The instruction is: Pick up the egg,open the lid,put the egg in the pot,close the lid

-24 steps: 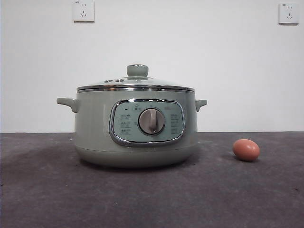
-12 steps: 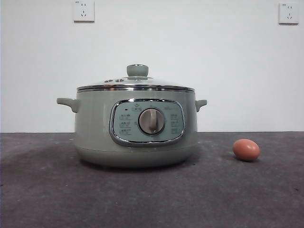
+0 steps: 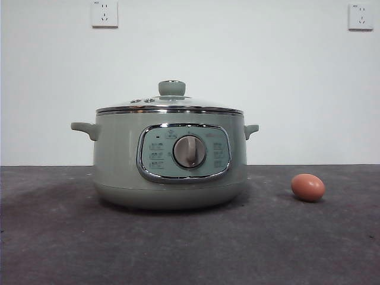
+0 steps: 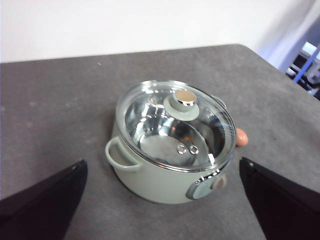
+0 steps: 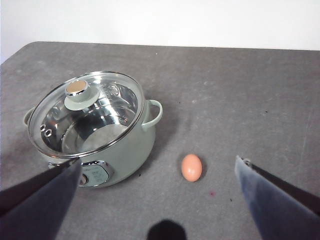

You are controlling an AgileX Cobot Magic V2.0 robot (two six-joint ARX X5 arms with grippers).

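Dark grey matte tabletop (image 3: 190, 249) before a plain white wall (image 3: 237, 59); two white wall sockets (image 3: 104, 13) high on the wall, one towards each upper corner.

Front view. Pot (image 3: 119, 160): sage green, round, standing left of centre on the table, one small handle on each side, chrome-framed control panel (image 3: 184, 152) with silver dial (image 3: 189, 151) facing the camera. Lid (image 3: 170, 105): glass dome with steel rim, seated flat and closed on the pot, green knob (image 3: 171, 88) upright at its centre. Egg (image 3: 307, 187): reddish brown, lying on its side on the table, to the right of the pot and clear of it, a bare strip of table between. No arm shows in this view.

Left wrist view. Left gripper (image 4: 160, 200): two black jaws spread wide apart, holding nothing, raised above the table on the near side of the pot (image 4: 150, 180). Lid (image 4: 150, 125) closed, steel interior visible through the glass. Egg (image 4: 241, 137) partly hidden behind the pot's rim on its right side.

Right wrist view. Right gripper (image 5: 160, 200): jaws spread wide, holding nothing, raised above the table. Egg (image 5: 191, 167) on the bare table between the two jaws, farther off. Pot (image 5: 130, 145) with closed lid (image 5: 100, 120) to the left of the egg, apart from it.
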